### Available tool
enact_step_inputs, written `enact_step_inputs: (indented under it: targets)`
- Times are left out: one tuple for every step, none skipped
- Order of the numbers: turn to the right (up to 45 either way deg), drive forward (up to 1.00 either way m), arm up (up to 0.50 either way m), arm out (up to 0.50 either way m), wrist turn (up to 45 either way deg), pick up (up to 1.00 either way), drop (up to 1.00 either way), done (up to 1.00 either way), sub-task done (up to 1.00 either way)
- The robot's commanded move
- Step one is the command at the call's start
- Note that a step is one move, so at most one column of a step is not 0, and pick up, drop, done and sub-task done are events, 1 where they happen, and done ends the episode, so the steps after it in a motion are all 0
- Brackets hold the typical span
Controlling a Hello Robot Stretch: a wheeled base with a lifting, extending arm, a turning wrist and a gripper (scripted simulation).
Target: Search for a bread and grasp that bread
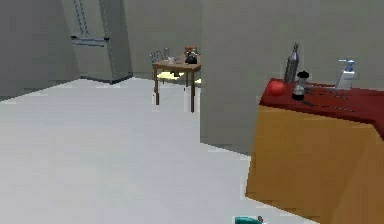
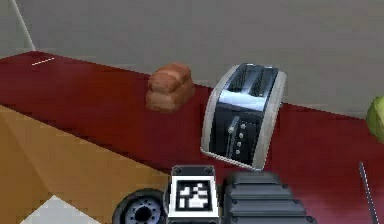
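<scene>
Forward view first: pale floor point(image 1: 100, 150), and a grey fridge point(image 1: 92, 38) way at the back on the left. A little wood bench point(image 1: 178, 72) stands by the wall with a few small bits on it that I can't make out. On the right is a red bench point(image 1: 355, 106) with an orange-brown front. It carries a dark bottle point(image 1: 292, 63), a white bottle point(image 1: 346, 72) further right, and a small red ball point(image 1: 298, 93) just beside the dark bottle's base. There's also a teal thing point(image 1: 247, 219) poking in at the bottom edge.

Arm side view: red bench again, close up. The bread point(image 2: 170, 87) is a brown loaf lying on the red top, towards the back wall. The toaster point(image 2: 243, 113), shiny with a dark front, stands just beside it on the view's right, with a small gap between them. A green thing point(image 2: 377, 118) is cut off at the right edge. At the bottom edge there's a white marker point(image 2: 195, 193) with black marks. The dark round lump left of it looks like a joint of the arm point(image 2: 138, 210), well short of the bread. I can't make out the claw's fingers, so I can't tell if it's grasping anything.
</scene>
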Motion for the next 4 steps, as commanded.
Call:
enact_step_inputs:
  targets:
    - [0.0,0.00,0.00,0.46,0.0,0.00,0.00,0.00,0.00]
    - [0.0,0.00,0.00,0.00,45.0,0.00,0.00,0.00,0.00]
    - [0.0,0.00,0.00,0.00,45.0,0.00,0.00,0.00,0.00]
    - [0.0,0.00,0.00,0.00,45.0,0.00,0.00,0.00,0.00]
